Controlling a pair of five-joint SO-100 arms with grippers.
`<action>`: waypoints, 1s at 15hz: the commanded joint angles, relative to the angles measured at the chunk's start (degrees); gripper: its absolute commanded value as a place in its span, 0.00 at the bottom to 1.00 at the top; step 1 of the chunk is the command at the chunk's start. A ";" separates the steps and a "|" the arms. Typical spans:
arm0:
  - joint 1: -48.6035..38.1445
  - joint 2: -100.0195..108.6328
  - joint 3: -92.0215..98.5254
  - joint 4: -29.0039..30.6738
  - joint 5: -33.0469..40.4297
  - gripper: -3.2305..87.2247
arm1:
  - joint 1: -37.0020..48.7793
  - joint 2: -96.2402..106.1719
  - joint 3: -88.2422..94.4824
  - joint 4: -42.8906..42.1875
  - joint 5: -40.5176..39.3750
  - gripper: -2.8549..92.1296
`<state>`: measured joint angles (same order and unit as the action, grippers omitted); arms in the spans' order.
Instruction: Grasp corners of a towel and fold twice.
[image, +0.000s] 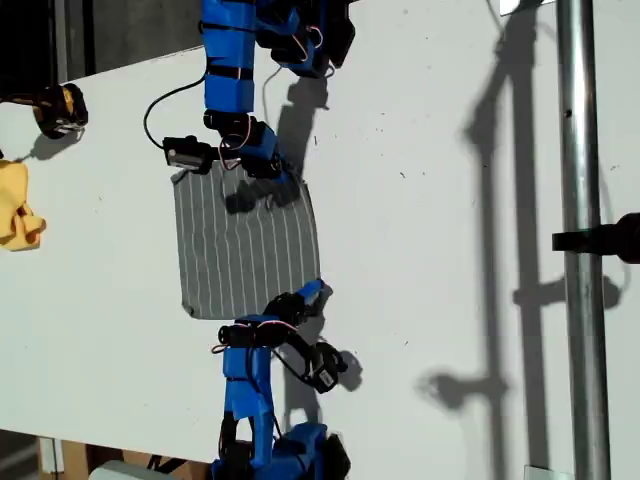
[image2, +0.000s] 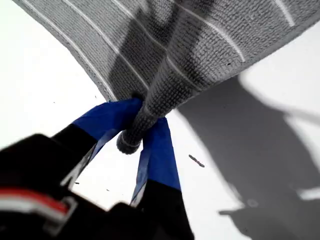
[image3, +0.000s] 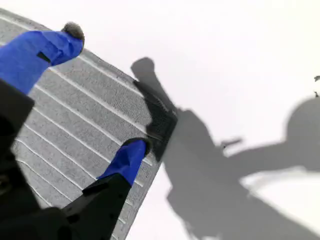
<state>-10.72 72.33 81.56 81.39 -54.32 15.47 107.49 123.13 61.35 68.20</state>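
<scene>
A: What surface fills the exterior view?
B: A flat white tabletop (image: 450, 250), brightly lit, with hard dark shadows falling toward the exterior view's right.

A: And the fixtures?
B: A vertical grey metal pole (image: 585, 240) stands at the exterior view's right, carrying a black clamp (image: 605, 238). A crumpled yellow cloth (image: 15, 205) lies at the left edge, beside a small black-and-yellow round object (image: 60, 108).

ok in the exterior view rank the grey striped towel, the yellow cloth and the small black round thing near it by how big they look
1. The grey white-striped towel, clearly largest.
2. The crumpled yellow cloth, though the exterior view's left edge cuts it off.
3. The small black round object, smallest.
</scene>
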 joint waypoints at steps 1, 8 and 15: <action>0.70 -2.99 -2.81 -0.97 0.44 0.43 | -0.09 1.76 -1.14 -0.44 -0.26 0.03; -3.08 -6.77 -5.36 0.18 0.88 0.43 | -0.09 2.11 -1.05 -0.26 -0.26 0.03; -5.01 -12.83 -8.96 0.70 1.05 0.39 | -0.09 2.20 -0.97 -0.09 -0.26 0.03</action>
<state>-14.59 58.80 75.15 81.39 -53.00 15.47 107.49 123.13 61.35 68.20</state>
